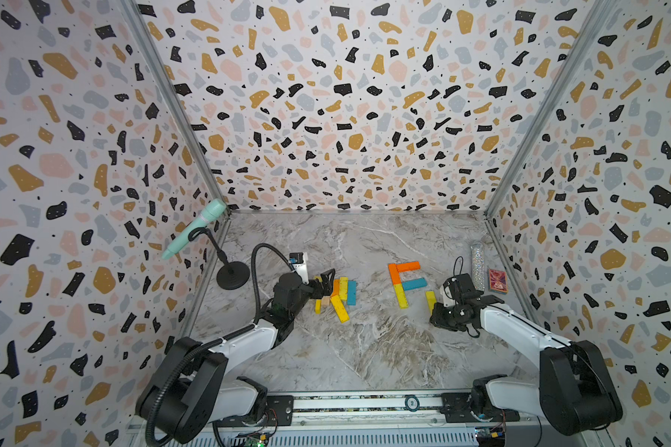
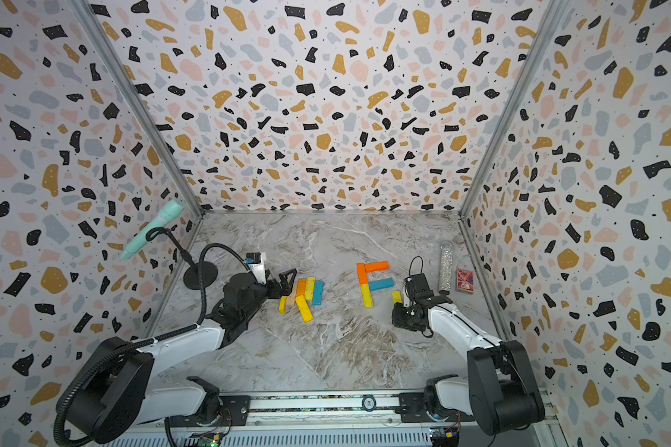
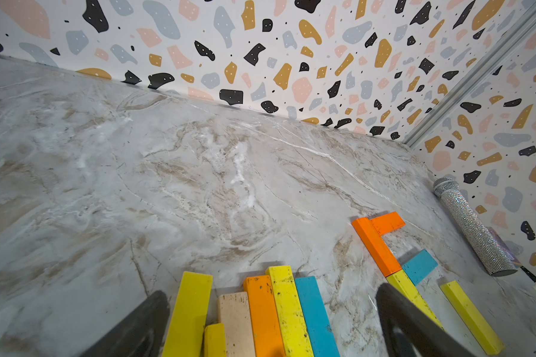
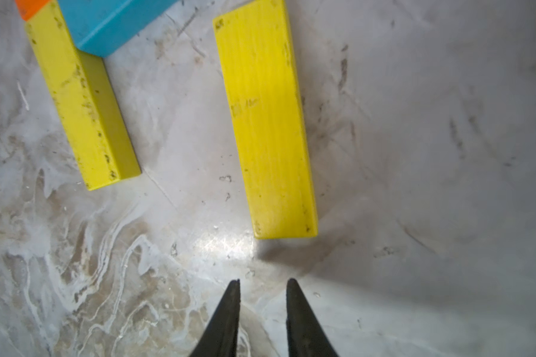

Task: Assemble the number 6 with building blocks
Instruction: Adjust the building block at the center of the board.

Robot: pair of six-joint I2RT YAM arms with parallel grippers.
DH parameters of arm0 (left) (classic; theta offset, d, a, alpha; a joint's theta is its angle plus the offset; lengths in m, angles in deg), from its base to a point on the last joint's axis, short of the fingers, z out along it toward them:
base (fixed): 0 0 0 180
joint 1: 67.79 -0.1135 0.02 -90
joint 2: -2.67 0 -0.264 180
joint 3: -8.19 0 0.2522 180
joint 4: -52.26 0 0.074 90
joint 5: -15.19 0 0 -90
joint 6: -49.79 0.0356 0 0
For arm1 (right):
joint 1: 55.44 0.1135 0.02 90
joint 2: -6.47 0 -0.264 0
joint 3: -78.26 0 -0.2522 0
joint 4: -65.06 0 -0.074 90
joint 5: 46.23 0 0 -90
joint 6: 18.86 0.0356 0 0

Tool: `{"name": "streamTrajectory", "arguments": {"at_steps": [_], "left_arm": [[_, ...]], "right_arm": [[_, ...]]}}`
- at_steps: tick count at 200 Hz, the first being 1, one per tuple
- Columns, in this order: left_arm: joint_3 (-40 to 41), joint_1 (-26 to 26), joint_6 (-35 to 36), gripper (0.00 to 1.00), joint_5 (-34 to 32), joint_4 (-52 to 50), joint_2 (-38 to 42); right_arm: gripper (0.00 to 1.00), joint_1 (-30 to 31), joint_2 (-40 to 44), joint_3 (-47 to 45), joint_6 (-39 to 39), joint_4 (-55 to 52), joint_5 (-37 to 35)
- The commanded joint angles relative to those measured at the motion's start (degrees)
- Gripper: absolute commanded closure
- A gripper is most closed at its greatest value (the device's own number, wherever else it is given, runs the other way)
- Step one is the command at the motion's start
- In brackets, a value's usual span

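the right gripper [image 4: 263, 282] stands slightly parted, its fingertips close together with nothing between them, low over the marble table [image 1: 365, 348] and touching no block. the left gripper [image 1: 324, 285] is spread wide and empty above the loose pile of blocks [image 1: 343, 294]. bare tabletop lies open between the two arms; the glittery tube [image 1: 478, 267] and red box [image 1: 497, 280] sit near the right wall. a lone yellow block [image 4: 266, 123] lies flat just ahead of the right fingertips, beside the partly built figure [image 1: 413, 284] of orange, blue and yellow blocks.
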Motion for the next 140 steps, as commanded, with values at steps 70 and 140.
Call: {"name": "streamTrajectory", "arguments": {"at_steps": [70,140], "left_arm": [[-1.1,-0.2,-0.3,0.01,0.8,3.0,0.3],[-1.0,-0.2,0.5,0.01,-0.1,2.1,1.7]], "right_arm": [[0.72,-3.7,-3.8,-1.7,-0.8,4.6,-1.4],[0.63,-8.8,-3.8,-0.4,-4.3,4.2,-1.9]]}}
